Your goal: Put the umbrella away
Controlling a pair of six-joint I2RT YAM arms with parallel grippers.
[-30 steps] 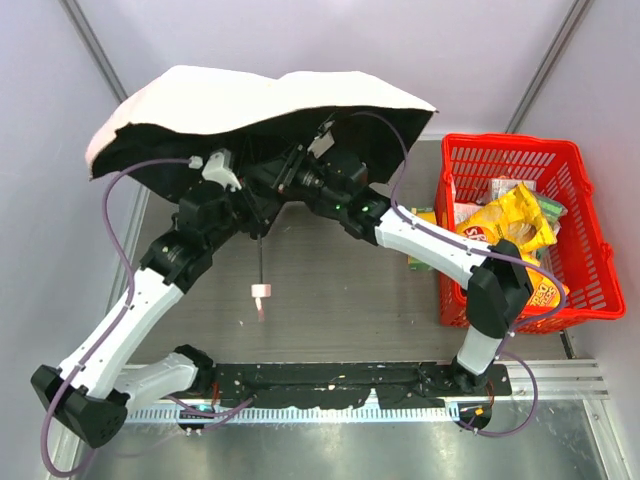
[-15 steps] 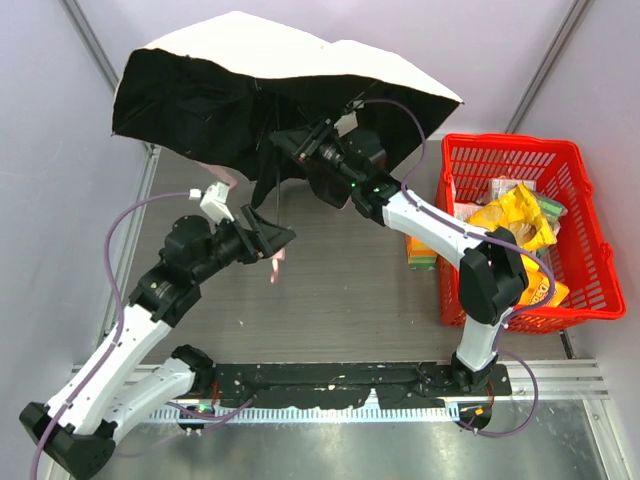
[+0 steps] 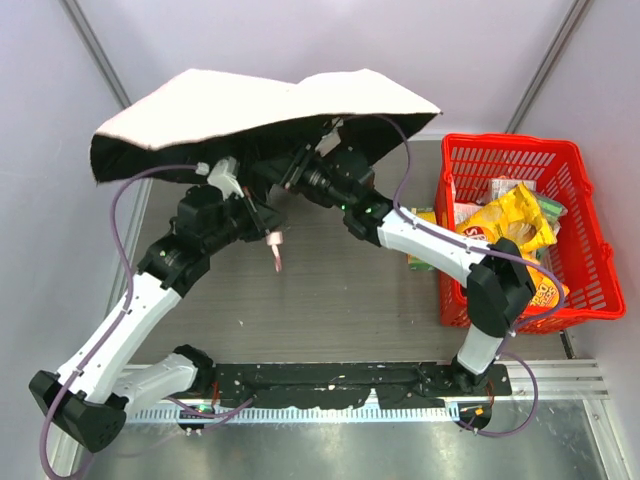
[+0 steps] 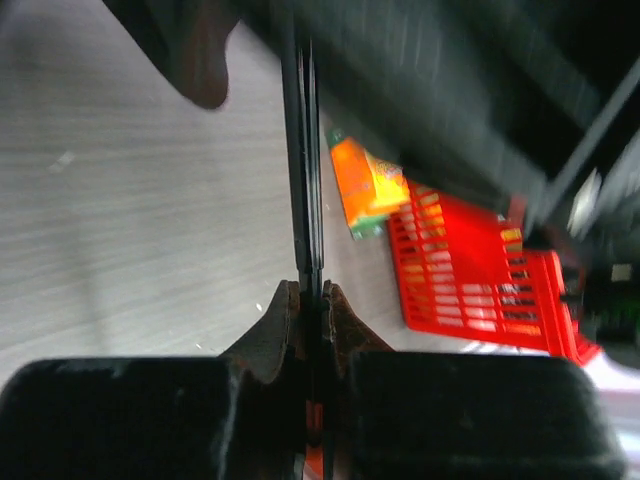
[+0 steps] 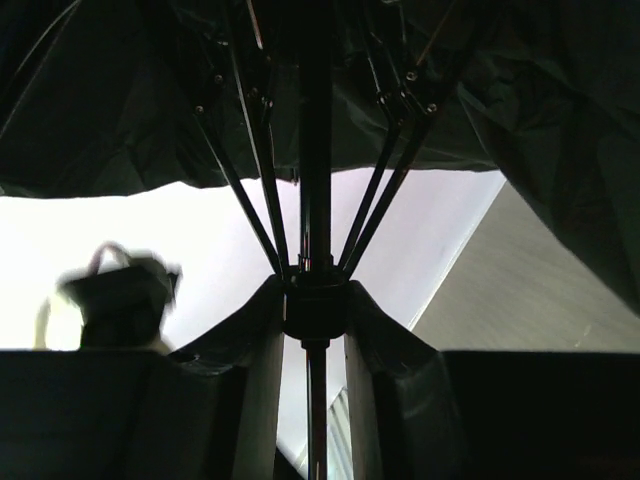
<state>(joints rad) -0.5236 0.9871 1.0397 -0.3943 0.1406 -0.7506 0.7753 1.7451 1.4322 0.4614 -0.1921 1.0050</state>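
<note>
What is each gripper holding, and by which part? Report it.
Both hold the umbrella: the left gripper is clamped on its thin dark shaft, the right gripper on the hub where the ribs meet.

I work in a lab test cell: plain lavender wall panels and 2 grey metal posts box in my grey wood-grain table, with a black mounting rail along its near edge.

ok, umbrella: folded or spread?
Spread: the umbrella canopy is stretched wide, and its ribs splay out from the shaft.
</note>
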